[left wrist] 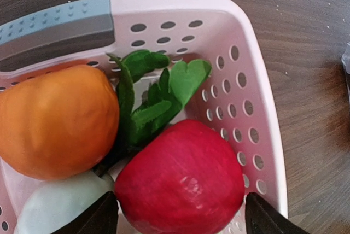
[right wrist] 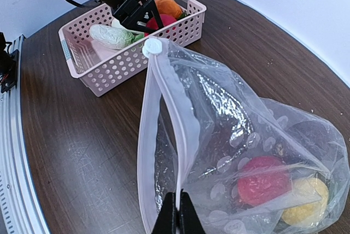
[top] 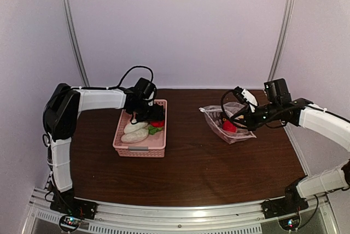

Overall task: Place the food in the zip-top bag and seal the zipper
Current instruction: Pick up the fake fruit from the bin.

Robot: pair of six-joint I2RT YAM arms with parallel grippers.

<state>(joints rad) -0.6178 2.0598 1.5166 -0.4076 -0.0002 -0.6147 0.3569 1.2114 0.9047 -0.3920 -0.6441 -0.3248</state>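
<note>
Firstly, left gripper (left wrist: 180, 220) sat down inside pink basket (left wrist: 257, 135), jaws apart, one finger either side of red fruit (left wrist: 180, 182); contact unclear. Fruit lay directly between fingers, roundish, no clear long axis. Orange fruit (left wrist: 54, 119) just beside it, whitish-and-green piece (left wrist: 60, 206) touching. Left arm nearer, reached forward, wrist pitched down. Zip-top bag (right wrist: 229, 124) well apart to right. Right gripper (right wrist: 178, 215) pinched together on zipper (right wrist: 169, 108), mouth lifted; red piece (right wrist: 262, 179) and yellow piece (right wrist: 306, 201) inside.

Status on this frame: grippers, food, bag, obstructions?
Left gripper open, fingers astride red fruit in basket. Right gripper shut on bag at zipper. Red piece, yellow piece bagged. Nothing in the way.
</note>
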